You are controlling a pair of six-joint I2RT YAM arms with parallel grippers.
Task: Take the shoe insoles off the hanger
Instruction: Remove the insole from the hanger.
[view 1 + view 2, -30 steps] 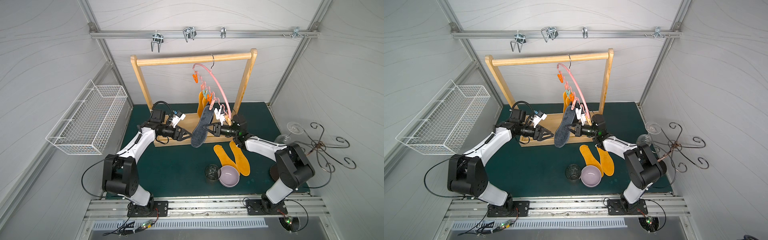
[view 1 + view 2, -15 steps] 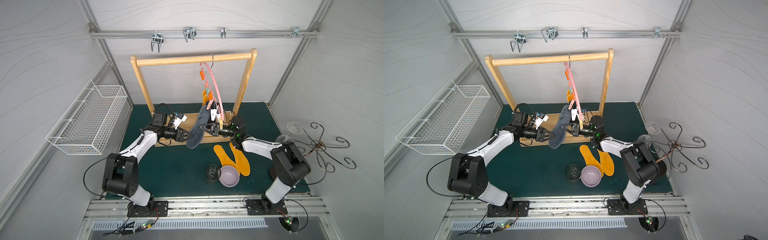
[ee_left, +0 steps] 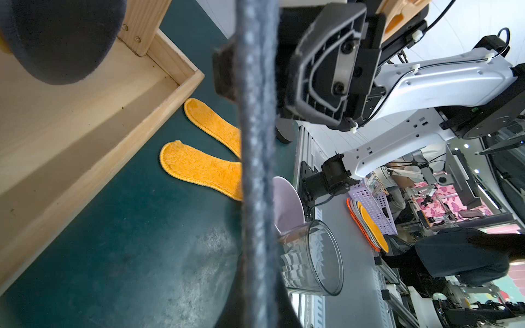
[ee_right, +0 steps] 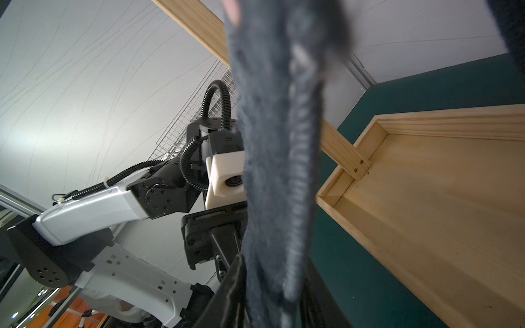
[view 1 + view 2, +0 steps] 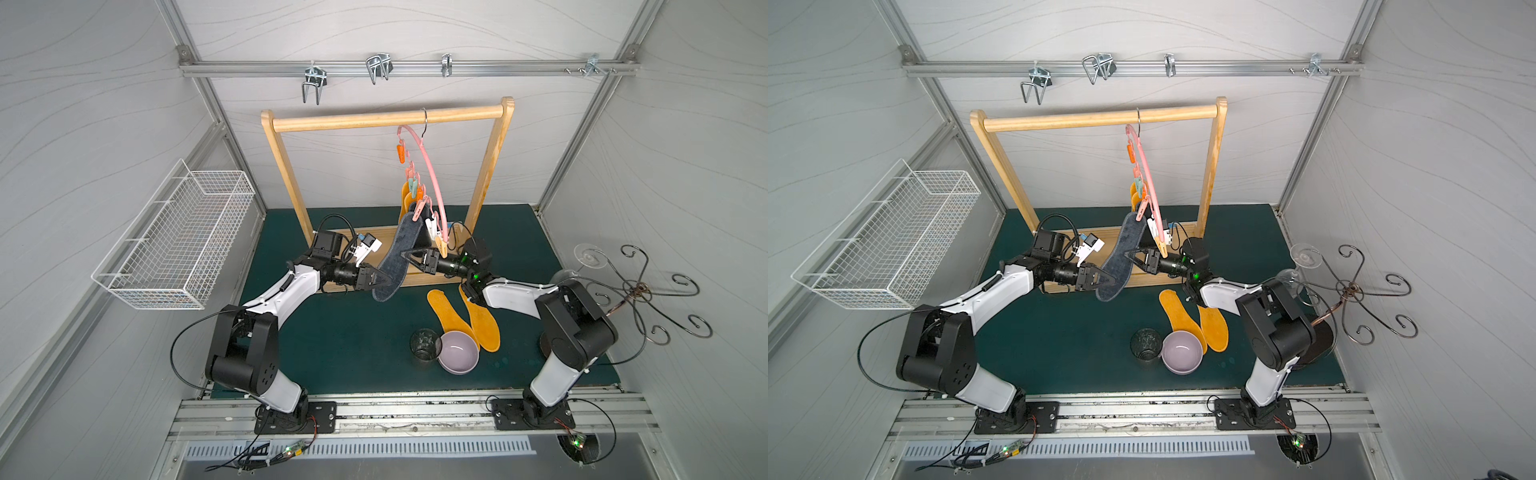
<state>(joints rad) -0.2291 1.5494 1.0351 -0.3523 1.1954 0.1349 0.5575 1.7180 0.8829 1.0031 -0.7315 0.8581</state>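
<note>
The pink hanger [image 5: 430,178] [image 5: 1148,174] hangs by its hook from the wooden rail. A dark grey insole [image 5: 399,253] [image 5: 1121,253] is pinned to it by a clothespin [image 5: 417,210] and slants down to the left. My left gripper [image 5: 384,284] [image 3: 257,298] is shut on its lower end. My right gripper [image 5: 408,259] [image 4: 272,284] stands open around its middle, the fabric loose between the fingers. Orange insoles [image 5: 405,195] and another dark one [image 3: 56,42] hang behind. Two orange insoles [image 5: 449,316] [image 3: 199,167] lie on the mat.
The wooden rack [image 5: 386,118] stands at the back on its tray base [image 4: 426,198]. A glass [image 5: 424,347] and a lilac bowl [image 5: 458,353] sit beside the lying insoles. A wire basket [image 5: 174,241] hangs on the left wall. A scrolled metal stand [image 5: 640,286] is at the right.
My left gripper has closed on the grey insole's lower end. My right gripper's jaws have come apart around it. The hanger has turned on the rail.
</note>
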